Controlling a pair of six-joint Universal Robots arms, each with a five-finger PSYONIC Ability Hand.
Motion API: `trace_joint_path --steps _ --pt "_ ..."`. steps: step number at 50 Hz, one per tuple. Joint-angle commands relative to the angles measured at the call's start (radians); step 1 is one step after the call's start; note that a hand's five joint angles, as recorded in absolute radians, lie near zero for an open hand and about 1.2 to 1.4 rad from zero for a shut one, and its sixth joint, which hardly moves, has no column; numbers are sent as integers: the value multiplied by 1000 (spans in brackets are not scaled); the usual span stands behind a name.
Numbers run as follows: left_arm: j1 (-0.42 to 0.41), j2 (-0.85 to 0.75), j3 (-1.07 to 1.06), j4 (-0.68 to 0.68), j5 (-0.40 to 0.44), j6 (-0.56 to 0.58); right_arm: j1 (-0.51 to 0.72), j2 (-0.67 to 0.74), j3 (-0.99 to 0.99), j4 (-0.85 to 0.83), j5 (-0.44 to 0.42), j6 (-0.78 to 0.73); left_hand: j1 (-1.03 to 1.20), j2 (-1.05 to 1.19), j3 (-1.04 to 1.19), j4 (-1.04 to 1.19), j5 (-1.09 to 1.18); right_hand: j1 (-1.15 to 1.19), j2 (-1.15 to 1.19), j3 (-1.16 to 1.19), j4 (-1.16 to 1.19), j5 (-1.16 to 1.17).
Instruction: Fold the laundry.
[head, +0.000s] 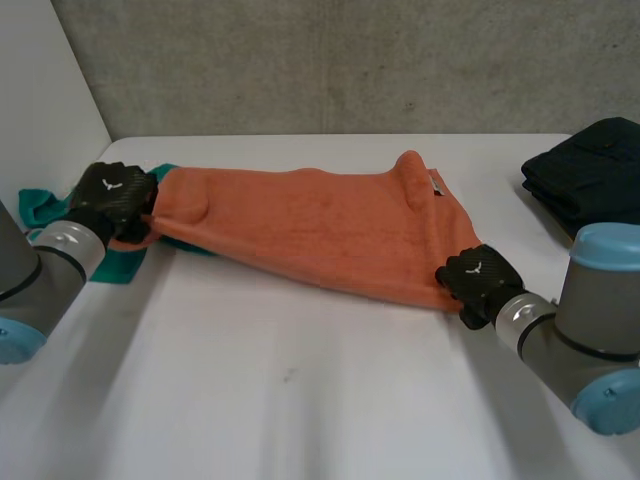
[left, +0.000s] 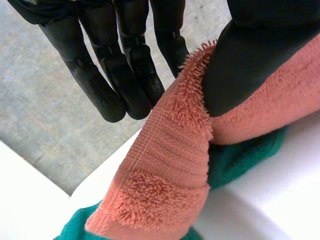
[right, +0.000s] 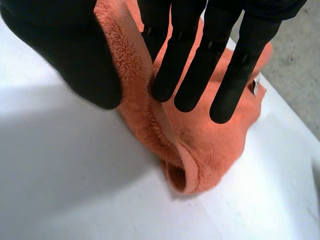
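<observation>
in the head view an orange towel (head: 320, 225) lies stretched across the far half of the white table (head: 300, 400), pulled long between the two hands. the left hand (head: 115, 195) is at one end of it, near the table's far left corner. the right hand (head: 478, 278) is at the other end, on the near corner of the towel. a green towel (head: 40, 205) lies bunched under and beside the left hand, partly covered by the orange one. a dark folded cloth (head: 590, 170) sits at the far right of the table, well apart from the orange towel. a small label (head: 437, 185) shows on the towel's far right edge. in the left wrist view the left hand (left: 130, 65) has its fingers straight, and the thumb (left: 245, 65) presses the orange towel (left: 170, 170) against them, so the hem is pinched and rises between thumb and fingers. the green towel (left: 240, 160) lies under the orange one on the table (left: 270, 200). in the right wrist view the right hand (right: 202, 65) pinches a fold of the orange towel (right: 200, 150) between straight fingers and the thumb (right: 75, 50). the towel's corner curls on the table (right: 75, 190) past the fingertips, with the label (right: 255, 86) beside them.
</observation>
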Motion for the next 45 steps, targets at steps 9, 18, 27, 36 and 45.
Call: trace_joint_path --steps 9,18,27,36,45 --pt "5 23 51 -27 -17 -76 -77 -43 -76 100 11 217 224 199 207 198 247 -295 -287 -292 -304 -303" --pt "3 21 52 -29 -15 -76 -148 9 -179 253 -37 111 224 199 207 198 247 -301 -294 -298 -310 -309" --pt "1 21 52 -29 -14 -75 -164 83 -244 299 -31 259 224 199 207 198 247 -295 -288 -292 -304 -303" --pt "8 29 54 -39 -15 -79 -145 113 -244 232 -27 330 224 199 207 198 247 -286 -279 -283 -296 -294" --pt "9 46 41 -151 -18 -70 -131 112 -241 177 2 321 224 199 207 198 247 375 382 378 365 367"
